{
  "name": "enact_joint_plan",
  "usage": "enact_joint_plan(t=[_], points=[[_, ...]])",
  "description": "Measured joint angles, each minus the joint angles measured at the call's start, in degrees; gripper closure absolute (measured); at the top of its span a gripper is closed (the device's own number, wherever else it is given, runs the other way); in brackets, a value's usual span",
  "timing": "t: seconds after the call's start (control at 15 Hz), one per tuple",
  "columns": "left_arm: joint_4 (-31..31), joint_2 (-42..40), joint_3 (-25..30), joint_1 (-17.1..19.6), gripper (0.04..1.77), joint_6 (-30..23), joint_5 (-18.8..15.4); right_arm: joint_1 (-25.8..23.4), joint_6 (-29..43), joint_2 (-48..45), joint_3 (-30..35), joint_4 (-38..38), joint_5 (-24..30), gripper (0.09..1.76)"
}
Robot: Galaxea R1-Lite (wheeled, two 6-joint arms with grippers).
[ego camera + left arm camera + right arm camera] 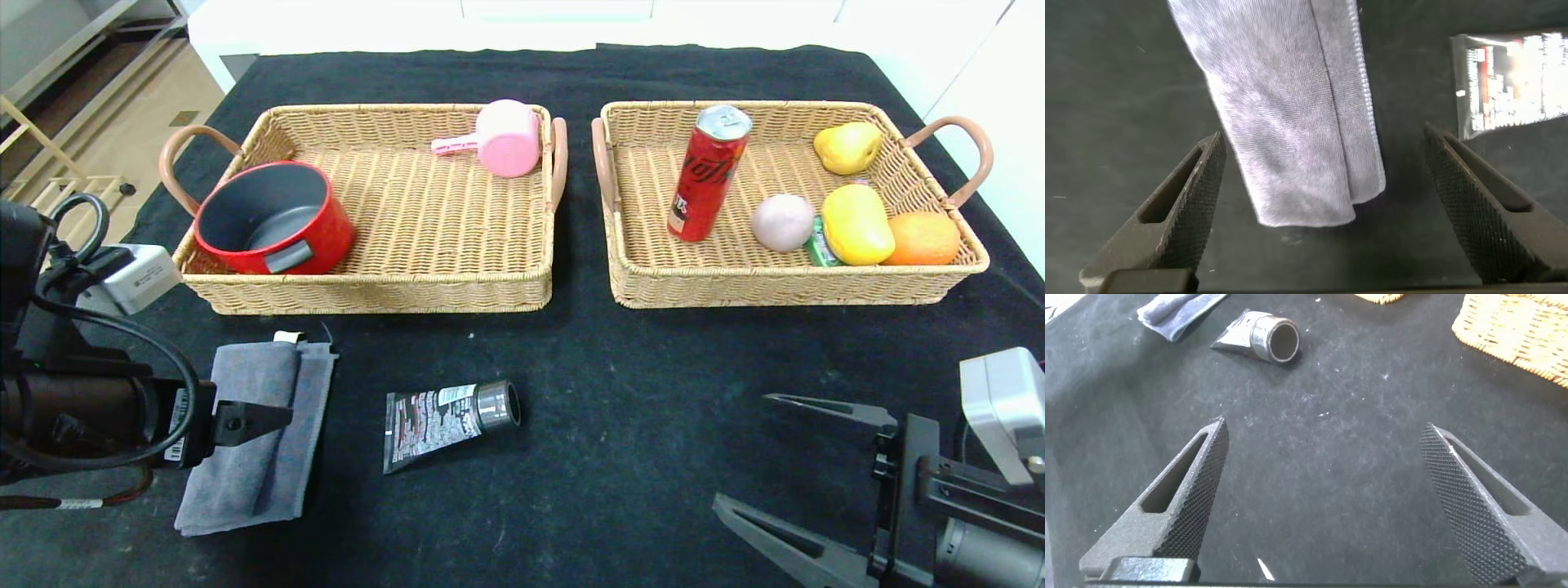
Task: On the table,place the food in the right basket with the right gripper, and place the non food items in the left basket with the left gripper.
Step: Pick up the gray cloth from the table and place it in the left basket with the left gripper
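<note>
Left end effector [1319,204], fingers apart and empty, is hovering over the folded grey towel [257,433]; right end effector [804,457] is waiting spread above bare worktop [620,408]. Towel and black tube [449,415] are lying unsorted near the front. Farther back, the right basket [784,282] is holding all visible food, the red can [709,173] upright; the left basket [375,286] is awaiting both.

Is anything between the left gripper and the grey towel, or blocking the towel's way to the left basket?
Nothing visible. The left gripper hangs open right over the grey towel, and only bare black cloth lies between the towel and the left basket. Inside, the red pot fills the near-left corner.
</note>
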Motion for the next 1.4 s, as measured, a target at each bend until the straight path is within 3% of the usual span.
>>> enact_joint_plan(t=[0.13,0.47,1.4], points=[[-0.11,1.21,0.22,1.68,0.09,-0.59,-3.75,-0.01,0.06,0.17,0.01,0.16,-0.01,0.14],[-0.02,3.74,0.61,6.11,0.09,-0.34,-4.41,-0.01,0.02,0.61,0.20,0.07,0.00,0.14],[-1.29,8.84,2.86,5.92,0.09,-0.59,-4.91,0.22,-0.35,0.80,0.54,-0.09,-0.01,0.14]])
